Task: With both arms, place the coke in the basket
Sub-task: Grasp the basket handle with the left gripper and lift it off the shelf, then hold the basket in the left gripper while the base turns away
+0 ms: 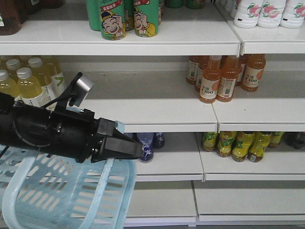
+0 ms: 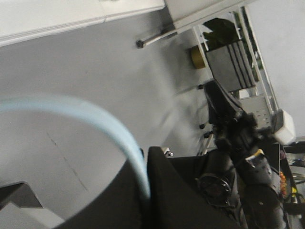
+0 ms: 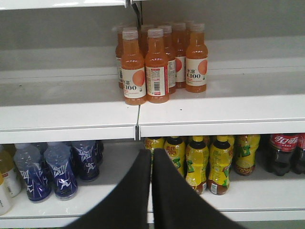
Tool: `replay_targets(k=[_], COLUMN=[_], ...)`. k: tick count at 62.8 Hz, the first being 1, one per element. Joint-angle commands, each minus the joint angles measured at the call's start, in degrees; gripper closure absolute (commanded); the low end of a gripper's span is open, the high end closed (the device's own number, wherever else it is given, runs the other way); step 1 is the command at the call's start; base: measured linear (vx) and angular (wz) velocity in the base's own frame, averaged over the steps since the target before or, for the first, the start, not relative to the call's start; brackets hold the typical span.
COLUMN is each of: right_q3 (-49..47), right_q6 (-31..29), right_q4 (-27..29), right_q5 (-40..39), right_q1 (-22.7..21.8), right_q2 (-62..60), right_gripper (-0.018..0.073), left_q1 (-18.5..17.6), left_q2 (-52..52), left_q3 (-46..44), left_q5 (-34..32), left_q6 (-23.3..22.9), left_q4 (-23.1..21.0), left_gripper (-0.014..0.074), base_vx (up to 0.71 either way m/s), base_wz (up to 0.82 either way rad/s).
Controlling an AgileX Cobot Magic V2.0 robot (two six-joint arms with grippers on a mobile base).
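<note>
Light blue slotted plastic basket (image 1: 52, 193), lower left of the front view, its handle pinched in the black left gripper (image 1: 128, 148). Black right gripper (image 3: 151, 157) pressed closed, empty, facing the white shelf (image 3: 214, 119). Dark coke bottles with red labels at the right edge of the right wrist view. This looks like the basket-carrying step; next, open, reach.

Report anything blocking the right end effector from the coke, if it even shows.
Coke bottles show at the right of the right wrist view, with nothing seen blocking the front ones. The right end effector, shut, faces yellow bottles; the left end effector holds the basket by its handle.
</note>
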Motion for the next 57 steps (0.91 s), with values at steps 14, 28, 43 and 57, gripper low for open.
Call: replay_targets(k=[14, 28, 43, 57], right_q3=[0.4, 0.4, 0.4, 0.4], right_q6=[-0.6, -0.6, -0.6, -0.6], right_q4=[-0.4, -0.4, -0.4, -0.4], right_q5=[-4.1, -4.1, -4.1, -4.1], right_q1=[-0.3, -0.3, -0.3, -0.3], right_q2=[-0.7, -0.7, -0.7, -0.7], right_gripper=[0.0565, 0.0565, 0.0565, 0.0565], left_q1=[-6.7, -9.0, -9.3, -9.3], left_q2=[-11.2, -12.5, -12.5, -12.5], left_q3=[1.4, 2.7, 2.7, 2.7], left_q5=[-5.0, -7.8, -8.4, -9.7], left_q6=[0.1, 0.1, 0.1, 0.1], left_q4=[-9.6, -11.0, -11.0, -11.0], left_gripper=[0.0603, 0.0603, 0.0603, 0.0603], base_vx=[0.00, 0.00, 0.00, 0.00], base_wz=[0.00, 0.00, 0.00, 0.00])
